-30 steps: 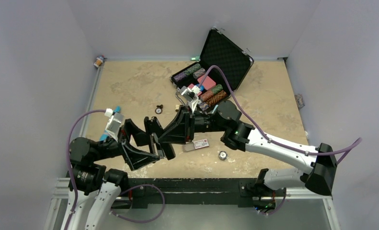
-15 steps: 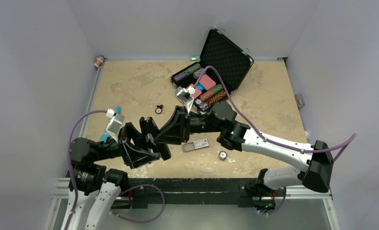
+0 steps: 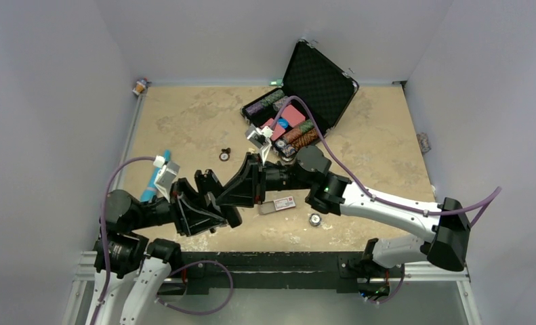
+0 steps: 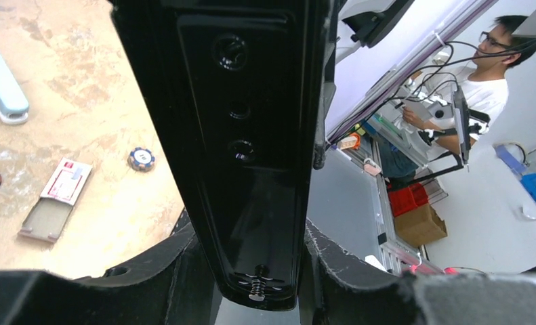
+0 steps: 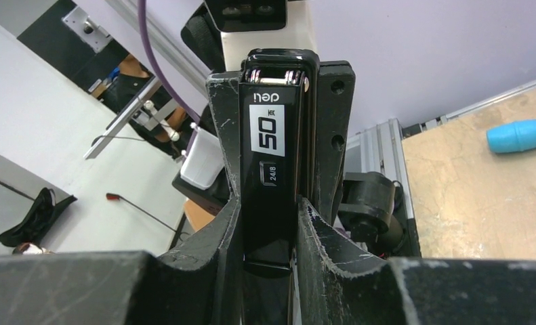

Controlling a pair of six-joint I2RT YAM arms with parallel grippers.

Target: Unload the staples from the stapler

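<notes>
Currently the stapler (image 5: 272, 135) is held off the counter (image 3: 183, 115), toward 7 o'clock from its centre, between both arms. Right pincer (image 5: 270, 206) is clamped on one end, label facing its camera. Left pincer (image 4: 251, 237) fingers press against the other end's sides.

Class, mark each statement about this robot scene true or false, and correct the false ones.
1. The right gripper is clamped on the stapler. True.
2. The stapler lies flat on the table. False: it is held up above the table, between the right gripper and the left gripper.
3. The black case at the back is closed. False: its lid stands open.
4. A poker chip lies loose on the table near a small box. True.
</notes>
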